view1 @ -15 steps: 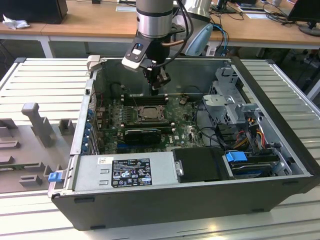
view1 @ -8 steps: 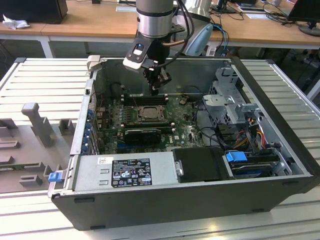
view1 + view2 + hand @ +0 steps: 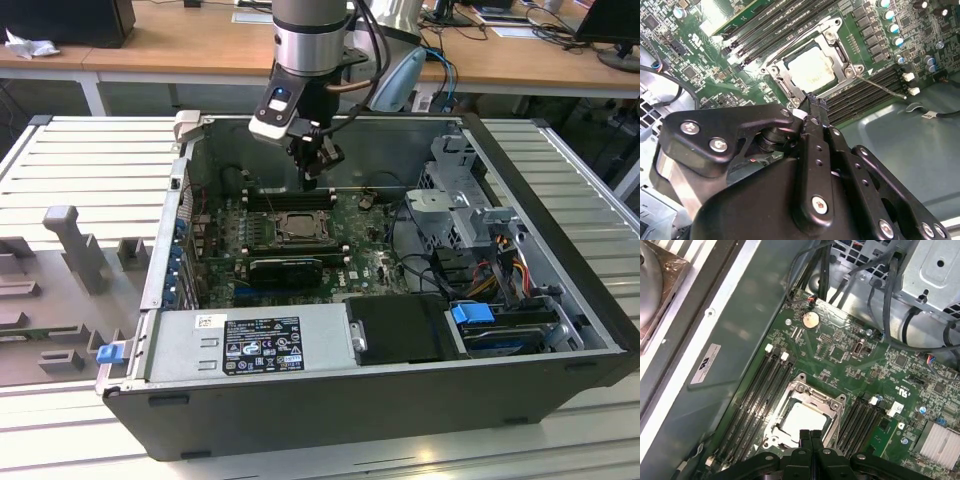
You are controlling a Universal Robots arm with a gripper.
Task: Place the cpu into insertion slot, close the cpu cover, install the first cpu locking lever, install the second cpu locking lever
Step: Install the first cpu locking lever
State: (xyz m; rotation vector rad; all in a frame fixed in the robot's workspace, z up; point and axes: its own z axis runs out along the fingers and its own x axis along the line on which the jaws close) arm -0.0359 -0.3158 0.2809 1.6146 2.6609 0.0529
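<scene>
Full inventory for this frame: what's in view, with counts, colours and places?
computer case: one, black, open on the table
table: one, grey slatted, under the case
motherboard: one, green, inside the case
cpu: one, silvery, seated on the motherboard
cpu cover: one, silvery frame, flat around the cpu
memory slots: two banks, black, flanking the cpu
coin battery: one, silver, on the motherboard
power supply: one, grey, along the case wall nearest the exterior camera
arm: one, silver-black, above the case
gripper: one, black, fingers together over the cpu cover's edge
</scene>
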